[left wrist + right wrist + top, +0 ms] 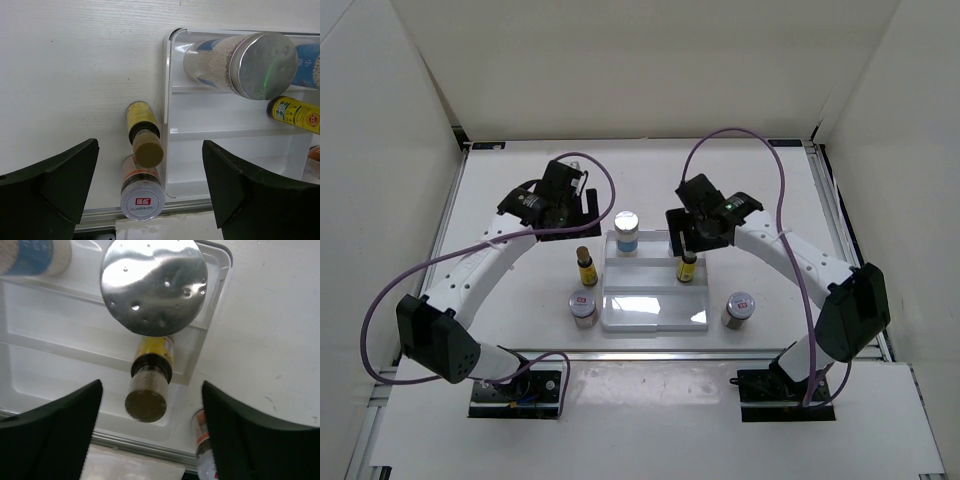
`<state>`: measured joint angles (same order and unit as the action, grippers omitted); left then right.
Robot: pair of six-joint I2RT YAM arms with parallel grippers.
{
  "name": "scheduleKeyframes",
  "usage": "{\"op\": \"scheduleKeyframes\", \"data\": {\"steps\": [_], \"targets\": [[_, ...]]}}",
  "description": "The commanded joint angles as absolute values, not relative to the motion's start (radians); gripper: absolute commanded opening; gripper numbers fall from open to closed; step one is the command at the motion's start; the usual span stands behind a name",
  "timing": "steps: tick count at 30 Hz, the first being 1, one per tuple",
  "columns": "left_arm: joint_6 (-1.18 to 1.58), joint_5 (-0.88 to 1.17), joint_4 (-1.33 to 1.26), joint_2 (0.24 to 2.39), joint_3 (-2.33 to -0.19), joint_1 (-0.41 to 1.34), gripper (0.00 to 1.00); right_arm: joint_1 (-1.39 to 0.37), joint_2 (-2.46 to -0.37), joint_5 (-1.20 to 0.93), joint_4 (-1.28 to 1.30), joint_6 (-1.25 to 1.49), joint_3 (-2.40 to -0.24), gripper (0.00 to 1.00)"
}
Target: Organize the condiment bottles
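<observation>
left gripper (150, 150): jaws wide, empty, over the table left of tray (655, 318)
right gripper (151, 387): jaws apart, gripping nothing, above tray's back right
tall bottle (154, 285): tray back tier, right end, just past right gripper's fingertips, unclamped
second tall bottle (627, 232): back tier, left end
amber bottle (687, 268): middle tier, right
second amber bottle (585, 266): just left of tray
left jar (582, 308): left of tray
right jar (738, 310): right of tray
</observation>
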<state>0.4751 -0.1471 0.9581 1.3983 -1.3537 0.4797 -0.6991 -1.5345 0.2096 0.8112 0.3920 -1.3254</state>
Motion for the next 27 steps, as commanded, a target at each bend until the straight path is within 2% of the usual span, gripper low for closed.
{"op": "scheduleKeyframes", "data": {"steps": [1,3,6,10,17,21,25,27], "targets": [[0.459,-0.112,0.943,1.397,-1.329,0.476,0.95,-0.709,-1.493,0.238,0.808,0.374,-1.41,0.9],[0.459,-0.112,0.943,1.407,-1.319,0.476,0.95,-0.709,-1.474,0.262,0.84,0.374,-1.436,1.0],[0.459,-0.1,0.943,1.419,-1.31,0.476,0.92,-0.709,-1.409,0.302,0.874,0.383,-1.485,1.0],[0.459,-0.091,0.943,1.44,-1.301,0.476,0.84,-0.709,-1.326,0.311,0.874,0.383,-1.485,1.0],[0.459,-0.091,0.934,1.48,-1.292,0.476,0.65,-0.709,-1.27,0.33,0.874,0.383,-1.433,1.0],[0.459,-0.081,0.934,1.489,-1.281,0.476,0.65,-0.709,-1.27,0.34,0.874,0.383,-1.411,1.0],[0.459,-0.081,0.934,1.468,-1.281,0.476,0.41,-0.709,-1.261,0.351,0.874,0.383,-1.402,1.0],[0.459,-0.081,0.934,1.45,-1.292,0.476,0.37,-0.709,-1.261,0.363,0.884,0.383,-1.393,1.0]]}}
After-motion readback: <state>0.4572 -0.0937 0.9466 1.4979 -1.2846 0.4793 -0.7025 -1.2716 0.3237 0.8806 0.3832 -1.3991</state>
